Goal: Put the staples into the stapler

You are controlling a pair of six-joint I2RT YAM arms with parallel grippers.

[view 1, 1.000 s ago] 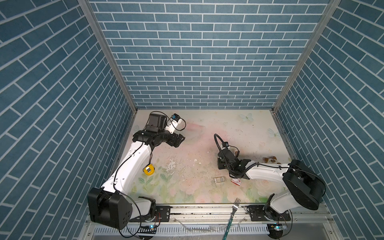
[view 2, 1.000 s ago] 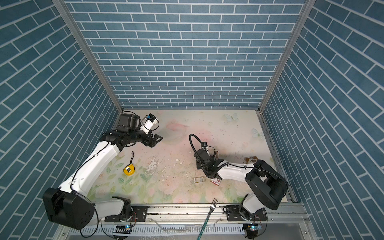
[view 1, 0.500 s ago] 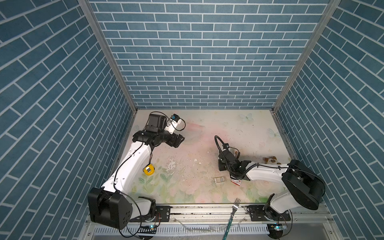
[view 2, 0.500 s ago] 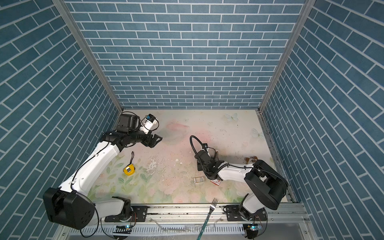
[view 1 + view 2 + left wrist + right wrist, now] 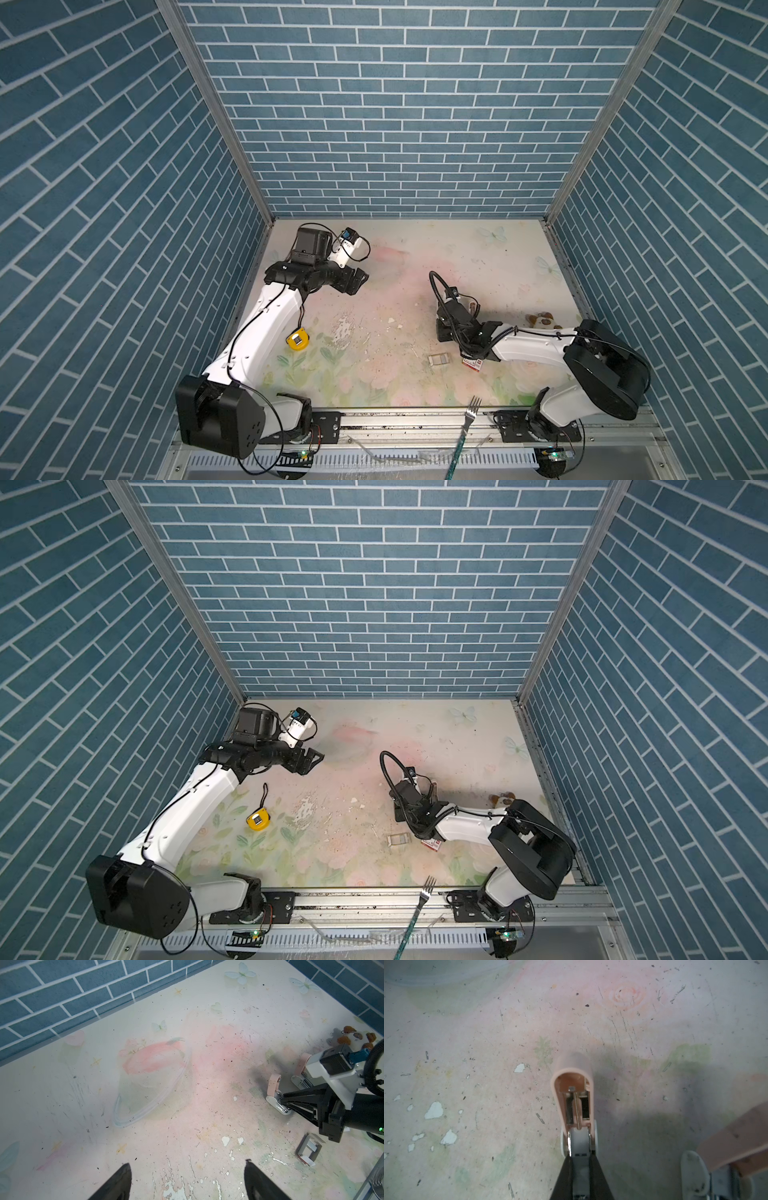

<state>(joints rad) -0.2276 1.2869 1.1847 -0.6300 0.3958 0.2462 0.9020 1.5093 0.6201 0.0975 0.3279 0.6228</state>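
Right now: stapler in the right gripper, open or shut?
Open. The stapler has its pink top hinged up, spring rod exposed, while the right gripper clamps its base.

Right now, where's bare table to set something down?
Free: back right corner of the table, behind the right gripper; and the front middle, between the yellow tape measure and the staples tray. Crowded: around that gripper, which grips a pink stapler, with a second stapler, the red-and-white box and a plush toy close by.

One stapler (image 5: 273,1084) plus a second stapler (image 5: 304,1063) makes two (both pink). There is one tray of staples (image 5: 310,1147), one red-and-white box (image 5: 473,365), one yellow tape measure (image 5: 297,340), one fork (image 5: 470,412) and one small plush toy (image 5: 540,320).
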